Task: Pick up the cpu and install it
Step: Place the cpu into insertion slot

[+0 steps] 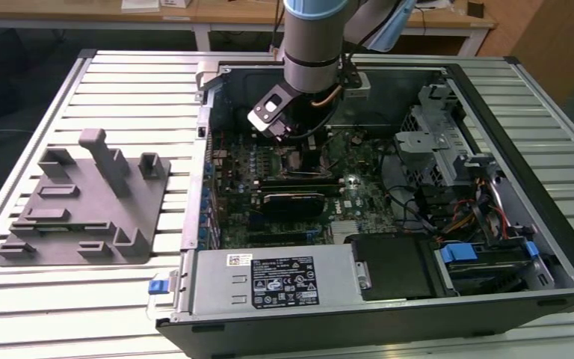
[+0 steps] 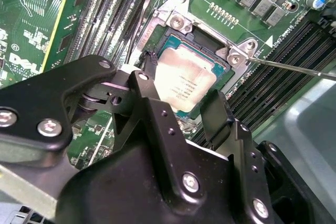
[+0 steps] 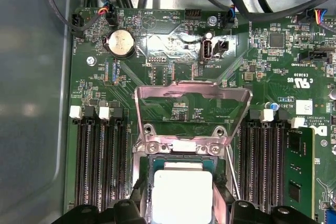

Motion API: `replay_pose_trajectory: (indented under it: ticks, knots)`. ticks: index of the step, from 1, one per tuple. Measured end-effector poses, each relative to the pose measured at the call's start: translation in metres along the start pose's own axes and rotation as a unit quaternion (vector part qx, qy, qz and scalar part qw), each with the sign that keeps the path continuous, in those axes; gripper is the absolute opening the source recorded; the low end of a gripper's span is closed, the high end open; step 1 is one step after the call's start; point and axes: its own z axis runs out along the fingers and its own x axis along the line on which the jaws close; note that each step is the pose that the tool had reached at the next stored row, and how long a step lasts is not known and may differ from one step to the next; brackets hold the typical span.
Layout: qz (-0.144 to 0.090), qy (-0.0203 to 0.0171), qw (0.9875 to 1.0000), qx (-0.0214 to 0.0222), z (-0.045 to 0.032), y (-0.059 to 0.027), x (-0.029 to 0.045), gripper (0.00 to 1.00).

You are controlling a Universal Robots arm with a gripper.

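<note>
Second wrist view: gripper [image 2: 182, 83] part open, astride cpu [image 2: 185, 87] at frame ctr. Cpu = pale silver-grey square lid w/ green rim, sitting in socket [image 2: 177, 22]. First wrist view: cpu [image 3: 181, 195] bottom ctr, under raised load plate [image 3: 191, 100].

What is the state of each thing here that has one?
cpu, lying flat in the socket.
socket cover, swung open.
lever, unlatched.
computer case, side open.
end effector, astride the cpu, grip unclear.
</note>
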Motion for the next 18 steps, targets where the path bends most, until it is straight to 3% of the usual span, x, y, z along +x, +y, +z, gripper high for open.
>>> replay_pose_trajectory:
  ticks: [18]
  knots:
    - [0.0,0.0001,1.0,-0.0001,-0.0083,0.0003,0.0,0.6]
